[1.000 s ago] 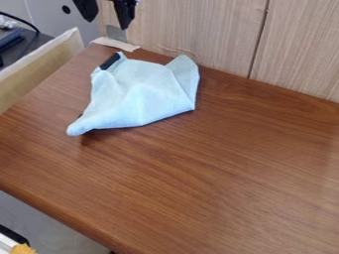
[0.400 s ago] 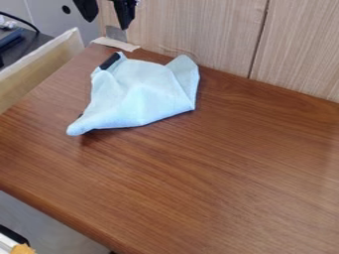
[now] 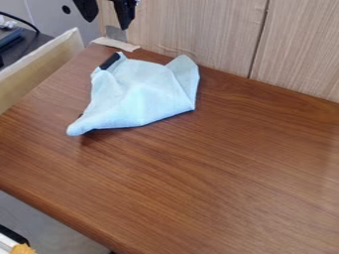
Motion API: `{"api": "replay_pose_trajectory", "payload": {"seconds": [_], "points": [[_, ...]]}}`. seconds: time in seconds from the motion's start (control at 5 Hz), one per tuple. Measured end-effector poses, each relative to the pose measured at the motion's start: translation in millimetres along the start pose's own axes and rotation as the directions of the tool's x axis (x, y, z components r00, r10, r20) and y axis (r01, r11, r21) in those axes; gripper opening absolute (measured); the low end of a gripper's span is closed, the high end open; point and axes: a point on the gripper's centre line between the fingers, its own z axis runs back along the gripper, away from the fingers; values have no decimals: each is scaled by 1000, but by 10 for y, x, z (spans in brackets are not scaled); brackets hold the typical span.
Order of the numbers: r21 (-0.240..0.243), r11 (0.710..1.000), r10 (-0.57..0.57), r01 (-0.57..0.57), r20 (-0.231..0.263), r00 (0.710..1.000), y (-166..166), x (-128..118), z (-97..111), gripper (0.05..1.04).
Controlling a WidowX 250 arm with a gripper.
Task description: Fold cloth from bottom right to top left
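Note:
At the top edge of the view, toward the left, the black gripper (image 3: 107, 24) hangs open, its two fingers wide apart with nothing between them. Below it and somewhat to the right, apart from it, a pale blue cloth (image 3: 142, 94) lies crumpled on the upper left part of the brown table. One corner of the cloth points to the lower left, and a folded flap stands at its upper right. A small black strip shows at its upper left edge.
A wood-grain panel (image 3: 198, 30) rises along the table's (image 3: 218, 173) back edge. Beside the left edge runs a light wooden board (image 3: 39, 69), with dark equipment beyond it. A strip of tape (image 3: 116, 43) lies at the back left corner.

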Motion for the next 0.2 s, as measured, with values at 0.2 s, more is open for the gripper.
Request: {"api": "replay_pose_trajectory", "payload": {"seconds": [0.2], "points": [[0, 1000, 0, 0, -1, 1000, -1, -2, 0, 1000]]}}
